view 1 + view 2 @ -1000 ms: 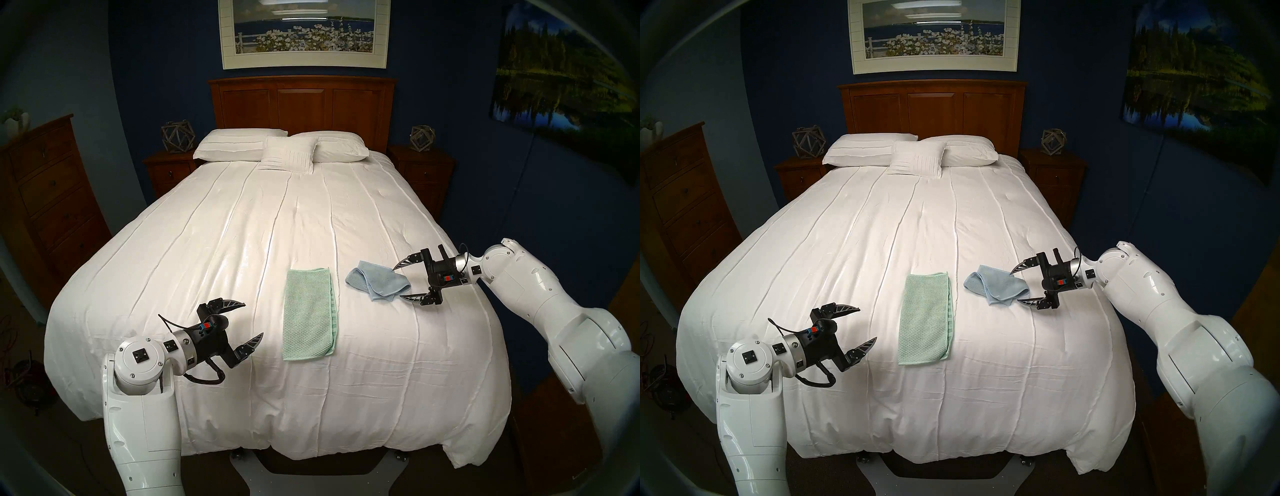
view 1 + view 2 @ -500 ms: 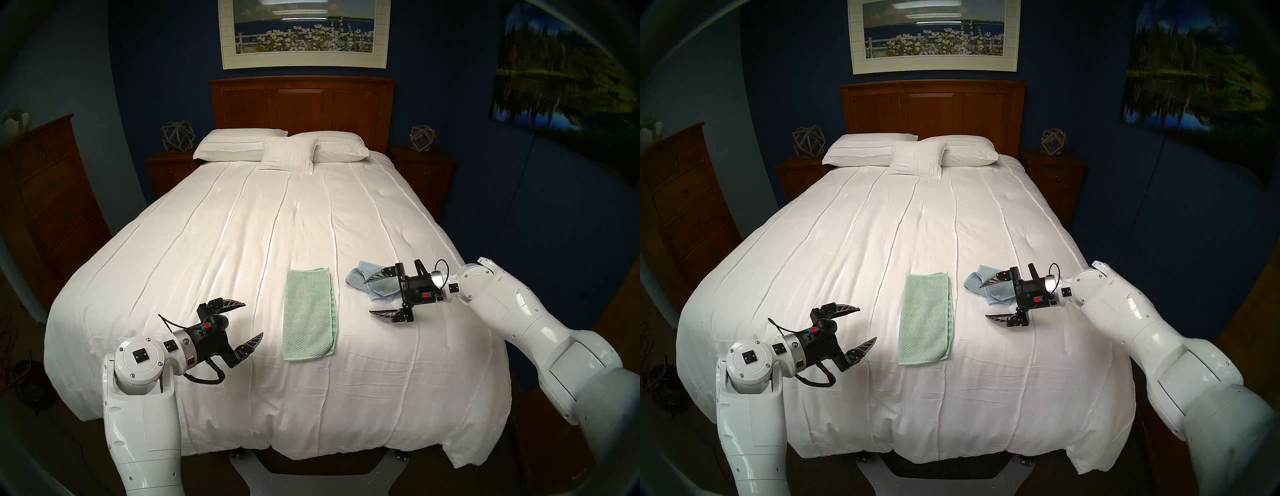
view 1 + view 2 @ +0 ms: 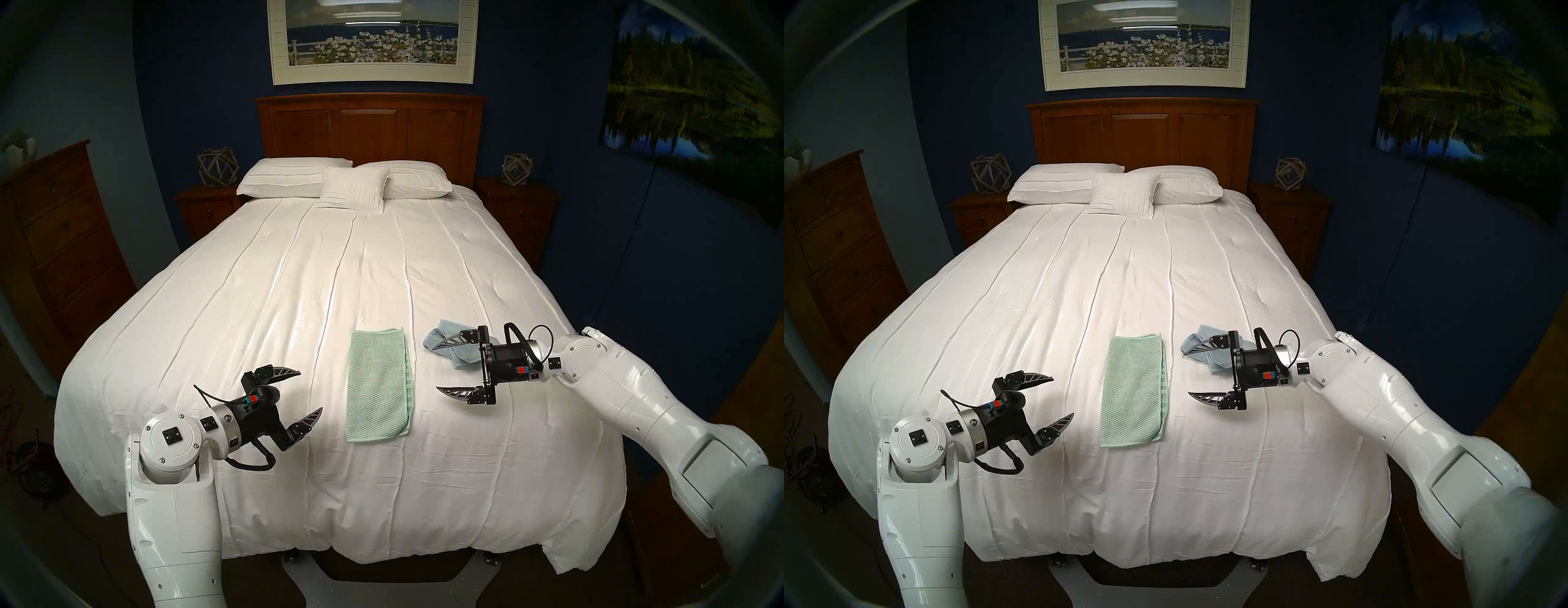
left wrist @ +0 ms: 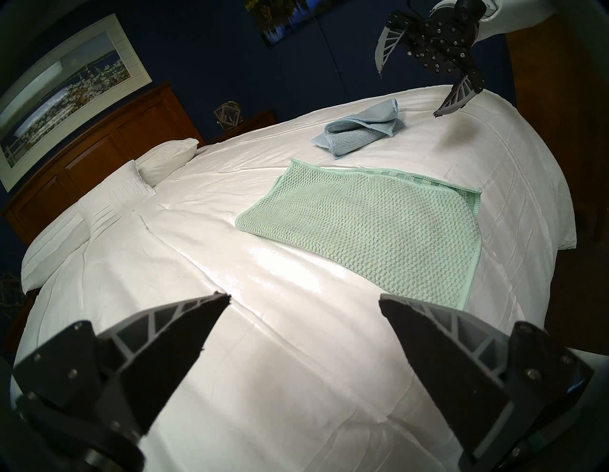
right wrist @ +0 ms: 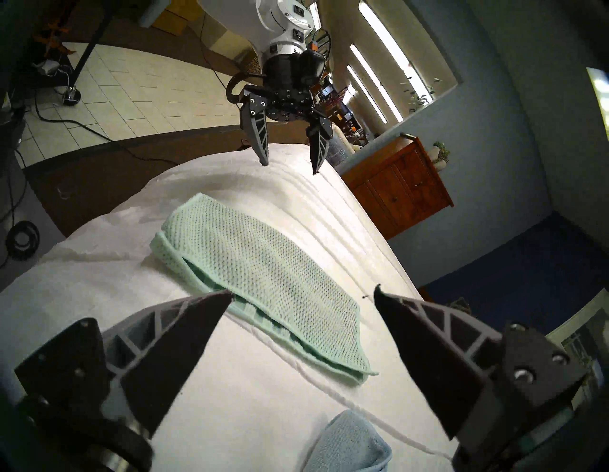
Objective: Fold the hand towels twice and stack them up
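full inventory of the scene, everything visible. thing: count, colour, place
green towel: 1, mint green waffle weave, folded flat near the foot of the bed, centre
blue towel: 1, light blue, crumpled, right of the green one
bedspread: 1, white, covers the bed
pillows: 3, white, at the headboard, the small one in front
headboard: 1, brown wood, far end
nightstands: 2, brown wood, either side of the bed
geometric ornaments: 2, grey, one per nightstand
dresser: 1, brown wood, left wall
pictures: 2, flower scene above the headboard, lake scene on the right wall
left gripper: 1, black, open, above the bedspread left of the green towel
right gripper: 1, black, open, above the blue towel
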Tool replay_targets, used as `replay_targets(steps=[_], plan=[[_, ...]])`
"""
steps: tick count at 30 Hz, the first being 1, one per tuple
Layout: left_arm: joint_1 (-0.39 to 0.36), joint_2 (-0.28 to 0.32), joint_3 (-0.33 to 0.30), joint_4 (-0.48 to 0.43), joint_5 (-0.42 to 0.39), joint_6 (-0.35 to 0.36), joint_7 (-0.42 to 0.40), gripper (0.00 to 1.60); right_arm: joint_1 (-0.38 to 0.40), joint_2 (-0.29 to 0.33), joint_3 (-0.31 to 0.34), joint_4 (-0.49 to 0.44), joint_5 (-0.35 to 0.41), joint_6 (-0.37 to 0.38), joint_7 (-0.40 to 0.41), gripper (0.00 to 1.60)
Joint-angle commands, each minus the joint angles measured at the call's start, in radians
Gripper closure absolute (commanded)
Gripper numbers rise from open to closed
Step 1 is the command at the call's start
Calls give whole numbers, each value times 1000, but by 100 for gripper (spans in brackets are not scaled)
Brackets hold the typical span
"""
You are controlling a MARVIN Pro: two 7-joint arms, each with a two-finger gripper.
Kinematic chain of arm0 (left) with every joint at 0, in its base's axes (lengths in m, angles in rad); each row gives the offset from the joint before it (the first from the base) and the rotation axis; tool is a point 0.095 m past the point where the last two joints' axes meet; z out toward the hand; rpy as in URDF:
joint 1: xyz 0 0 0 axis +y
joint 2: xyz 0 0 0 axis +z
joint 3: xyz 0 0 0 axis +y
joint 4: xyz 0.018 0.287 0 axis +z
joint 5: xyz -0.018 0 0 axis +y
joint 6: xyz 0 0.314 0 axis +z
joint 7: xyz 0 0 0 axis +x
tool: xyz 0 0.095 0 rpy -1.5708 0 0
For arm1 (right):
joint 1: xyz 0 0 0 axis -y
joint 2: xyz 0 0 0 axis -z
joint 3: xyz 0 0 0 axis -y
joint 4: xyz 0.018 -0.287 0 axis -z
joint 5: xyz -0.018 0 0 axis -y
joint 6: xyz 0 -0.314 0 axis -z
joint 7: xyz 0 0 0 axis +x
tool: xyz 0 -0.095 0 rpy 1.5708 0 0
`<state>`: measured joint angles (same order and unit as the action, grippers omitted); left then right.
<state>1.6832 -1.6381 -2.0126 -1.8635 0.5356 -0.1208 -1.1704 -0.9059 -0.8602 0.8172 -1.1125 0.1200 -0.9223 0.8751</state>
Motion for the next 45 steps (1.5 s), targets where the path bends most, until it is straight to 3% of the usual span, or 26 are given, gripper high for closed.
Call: replay_targets(steps=[1, 9, 11, 13, 19, 27, 28, 29, 38, 45], plan=[[2, 1, 1, -22, -7, 0, -3, 0, -45, 123, 45, -108, 98, 57, 0, 0], [6, 1, 1, -28, -9, 2, -4, 0, -88, 186, 60, -208, 204, 147, 20, 0], [9, 1, 1, -33, -11, 3, -5, 0, -111, 217, 58, -268, 250, 213, 34, 0], [9, 0, 1, -34, -11, 3, -5, 0, -108, 212, 56, -256, 261, 225, 40, 0], [17, 0, 2, -46, -16, 10, -7, 0, -128, 244, 38, -355, 310, 349, 41, 0], [24, -1, 4, -57, -18, 22, -6, 0, -96, 232, -10, -377, 203, 523, -60, 0], [25, 0, 4, -57, -18, 23, -6, 0, -88, 234, -22, -372, 187, 502, -69, 0], [25, -1, 4, -58, -18, 25, -5, 0, -89, 239, -21, -387, 172, 550, -81, 0], [27, 0, 6, -62, -18, 30, -4, 0, -88, 248, 0, -414, 111, 696, -177, 0], [28, -1, 6, -63, -18, 32, -3, 0, -64, 230, -7, -391, 86, 748, -147, 0]])
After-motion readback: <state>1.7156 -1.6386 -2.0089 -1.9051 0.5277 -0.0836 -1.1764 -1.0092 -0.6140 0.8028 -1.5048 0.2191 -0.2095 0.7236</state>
